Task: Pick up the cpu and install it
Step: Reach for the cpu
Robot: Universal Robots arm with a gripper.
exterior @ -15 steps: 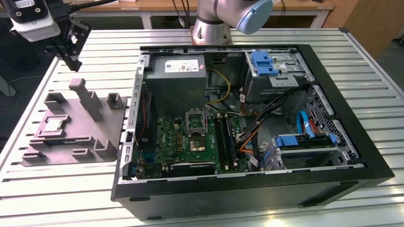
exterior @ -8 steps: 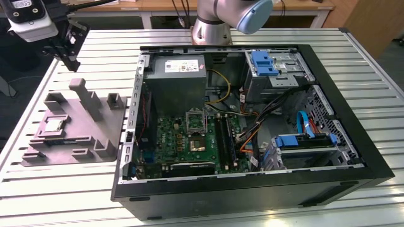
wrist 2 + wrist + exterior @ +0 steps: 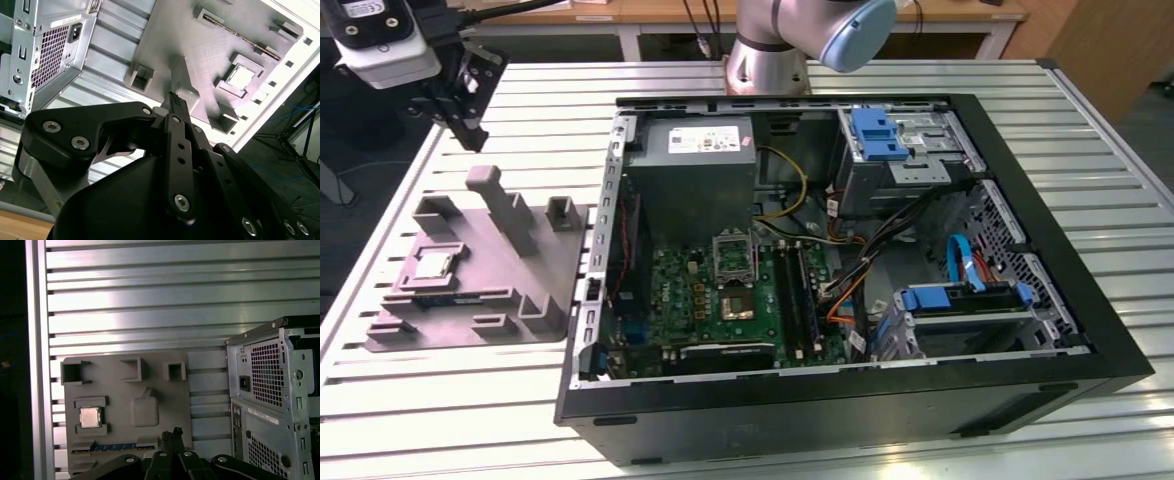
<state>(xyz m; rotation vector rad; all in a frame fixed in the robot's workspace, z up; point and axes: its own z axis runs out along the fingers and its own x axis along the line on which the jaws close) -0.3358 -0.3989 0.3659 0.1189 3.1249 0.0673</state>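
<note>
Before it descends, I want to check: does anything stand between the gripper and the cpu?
Nothing visible does. The cpu lies uncovered in the grey fixture; the gripper hangs above and to one side of it, the tall peg standing apart from the cpu.

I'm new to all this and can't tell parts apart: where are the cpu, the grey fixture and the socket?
cpu (image 3: pixel 89 417): first wrist view, middle of its silver top.
fixture (image 3: pixel 440 330): exterior view, bare flat base.
socket (image 3: pixel 736 303): exterior view, centre of the square on the green board.
</note>
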